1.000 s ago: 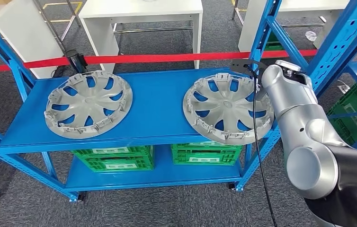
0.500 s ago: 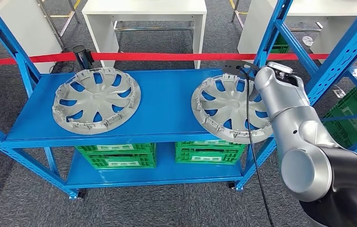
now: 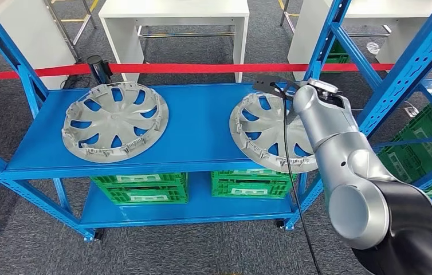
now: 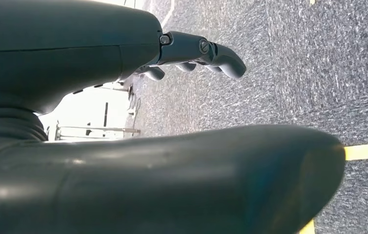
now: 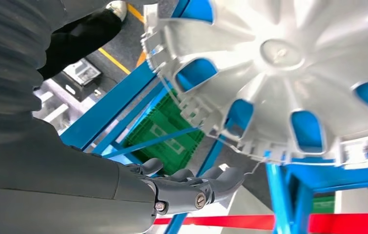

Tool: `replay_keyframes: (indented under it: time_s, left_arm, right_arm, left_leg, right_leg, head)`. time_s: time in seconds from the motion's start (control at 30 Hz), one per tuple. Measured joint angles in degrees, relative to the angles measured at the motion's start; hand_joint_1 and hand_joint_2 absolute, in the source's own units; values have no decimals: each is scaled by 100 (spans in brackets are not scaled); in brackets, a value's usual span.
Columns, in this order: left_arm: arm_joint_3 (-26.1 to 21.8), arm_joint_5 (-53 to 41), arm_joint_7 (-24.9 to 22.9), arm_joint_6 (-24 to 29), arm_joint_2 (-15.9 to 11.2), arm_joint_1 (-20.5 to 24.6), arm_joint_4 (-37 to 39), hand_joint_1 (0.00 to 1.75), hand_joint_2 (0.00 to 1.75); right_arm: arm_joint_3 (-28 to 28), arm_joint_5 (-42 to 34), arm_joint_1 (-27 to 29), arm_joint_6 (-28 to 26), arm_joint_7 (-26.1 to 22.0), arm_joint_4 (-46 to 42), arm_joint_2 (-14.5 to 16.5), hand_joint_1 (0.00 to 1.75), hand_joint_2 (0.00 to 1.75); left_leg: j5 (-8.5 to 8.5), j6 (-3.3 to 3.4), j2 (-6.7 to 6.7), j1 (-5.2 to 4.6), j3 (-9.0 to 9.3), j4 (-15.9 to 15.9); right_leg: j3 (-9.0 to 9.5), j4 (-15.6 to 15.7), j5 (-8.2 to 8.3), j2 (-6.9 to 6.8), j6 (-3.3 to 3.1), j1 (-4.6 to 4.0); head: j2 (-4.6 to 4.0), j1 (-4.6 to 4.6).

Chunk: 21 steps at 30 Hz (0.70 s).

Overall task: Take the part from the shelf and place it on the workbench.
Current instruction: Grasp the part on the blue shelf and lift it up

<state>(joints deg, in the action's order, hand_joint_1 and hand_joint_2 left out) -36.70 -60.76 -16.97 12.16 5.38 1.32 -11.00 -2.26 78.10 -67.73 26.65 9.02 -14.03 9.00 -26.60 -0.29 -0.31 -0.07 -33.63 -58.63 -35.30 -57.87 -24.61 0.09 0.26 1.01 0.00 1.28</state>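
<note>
I am just starting: both wheel covers are lying on the blue shelf (image 3: 202, 123). My right hand (image 5: 192, 187) is reaching beside the near wheel cover (image 3: 271, 134), fingers (image 5: 223, 178) loose, holding nothing. That cover is hanging over the shelf edge, with a blue post (image 3: 328, 40) close by. My left hand (image 4: 196, 51) is hanging loose, holding nothing.

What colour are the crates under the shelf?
Green crates, clearest in the head view.

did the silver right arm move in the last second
Yes. The silver right arm shifted left, away from the blue shelf upright, further over the grey plastic hubcap.
</note>
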Motion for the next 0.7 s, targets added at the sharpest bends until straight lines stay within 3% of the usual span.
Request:
replay_keyframes:
  time_s: [0.1, 0.17, 0.2, 0.27, 0.3, 0.33, 0.37, 0.43, 0.5, 0.63, 0.7]
  left_arm:
    - [0, 8, -13, 9, 1, -1, -2, 0, 0]
    - [0, 8, -18, 14, 6, 0, -2, 0, 0]
    - [0, 8, -19, 16, 8, 1, -3, 0, 0]
    - [0, 8, -21, 22, 9, 2, -4, 0, 0]
    - [0, 8, -25, 26, 9, 2, -4, 0, 0]
    - [-1, 8, -32, 29, 9, 1, -4, 0, 0]
    - [-1, 8, -40, 31, 12, 0, -3, 0, 0]
    - [-2, 8, -57, 28, 22, 1, -3, 0, 0]
    - [-2, 0, -71, 18, 29, 9, -5, 0, 0]
    - [-2, -37, -86, -8, 19, 15, -11, 0, 0]
    - [-2, -44, -87, -15, 17, 16, -13, 0, 0]
  right_arm:
    - [-1, 0, 22, -21, -7, -3, 62, 0, 175]
    - [0, 1, 23, -25, -7, -11, 80, 0, 175]
    - [0, 2, 27, -26, -7, -14, 84, 0, 175]
    - [1, 3, 57, -26, -8, -15, 87, 0, 175]
    - [0, 4, 86, -25, -7, -15, 88, 0, 175]
    - [-1, 5, 114, -25, -1, -14, 88, 0, 175]
    - [-1, 5, 133, -24, 9, -14, 88, 0, 175]
    - [-1, 2, 129, -20, 40, -15, 90, 0, 175]
    - [0, -3, 108, -9, 83, -17, 99, 0, 175]
    - [-2, -1, 96, 7, 122, -22, 109, 0, 175]
    - [-2, 3, 85, 11, 121, -24, 119, 0, 175]
  left_leg:
    - [29, 42, 0, 8, 0, 31]
    - [85, 103, 15, 37, 26, 108]
    - [111, 130, 25, 53, 33, 141]
    - [130, 149, 37, 53, 10, 138]
    - [132, 147, 38, 52, -7, 125]
    - [134, 144, 36, 52, -24, 106]
    - [133, 136, 33, 53, -41, 84]
    - [120, 102, 27, 56, -76, 24]
    - [103, 30, 18, 41, -114, -30]
    - [115, -138, 9, 49, -145, -18]
    - [-80, -201, 13, 59, -264, -266]
  right_leg:
    - [-4, 12, 12, -1, 41, 5]
    - [-74, -137, -109, 3, 59, -1]
    - [-185, -381, -264, 4, 63, -4]
    - [-531, -1161, -666, 6, 67, 0]
    - [-685, -1511, -803, 5, 70, 2]
    - [-751, -1678, -836, 4, 69, 4]
    - [-704, -1616, -762, 3, 64, 5]
    - [-309, -887, -441, 0, 38, 11]
    - [9, -277, -249, 4, -4, -8]
    - [29, -141, -182, 11, -149, -32]
    - [26, -85, -128, 6, -227, -6]
  head:
    - [0, 0]
    - [0, -4]
    - [0, -7]
    - [0, -9]
    - [0, -9]
    - [0, -9]
    - [0, -10]
    - [0, -9]
    - [0, -7]
    - [0, -1]
    - [0, 4]
